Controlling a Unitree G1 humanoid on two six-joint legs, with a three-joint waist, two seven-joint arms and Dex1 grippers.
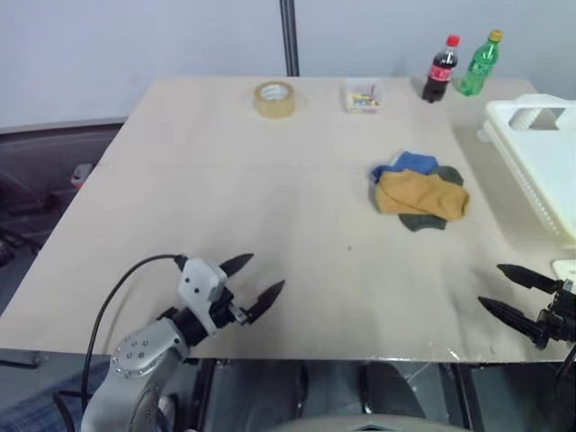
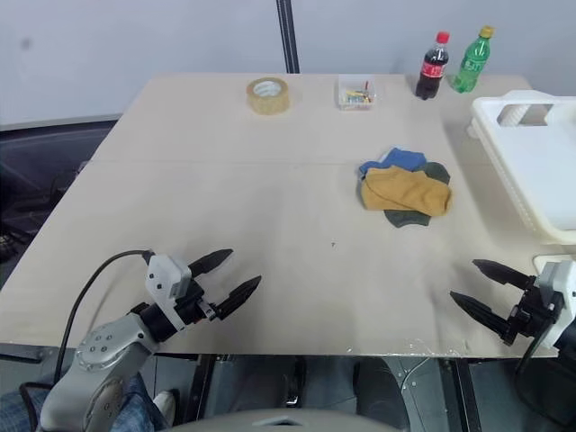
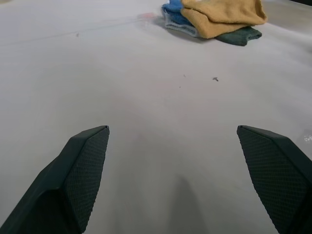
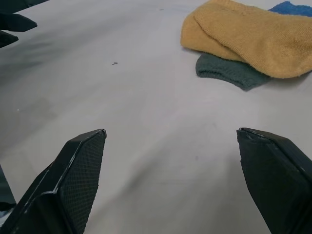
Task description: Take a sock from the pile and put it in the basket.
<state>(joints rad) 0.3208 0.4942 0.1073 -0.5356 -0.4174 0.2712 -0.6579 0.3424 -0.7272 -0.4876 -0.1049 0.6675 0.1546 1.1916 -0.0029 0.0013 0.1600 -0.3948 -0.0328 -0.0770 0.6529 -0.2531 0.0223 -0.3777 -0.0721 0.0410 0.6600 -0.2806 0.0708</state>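
From the head, the left hand (image 1: 252, 276) and right hand (image 2: 474, 283) are seen spread wide and empty above the desk (image 1: 225, 189); the pile (image 1: 419, 192) lies well ahead of the right hand, the basket (image 1: 540, 157) beside it. In the right wrist view, the socks overlap, so two could be lifted together.

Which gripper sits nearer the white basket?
Right. The right gripper waits just in front of the basket; the left gripper is across the table, both empty.
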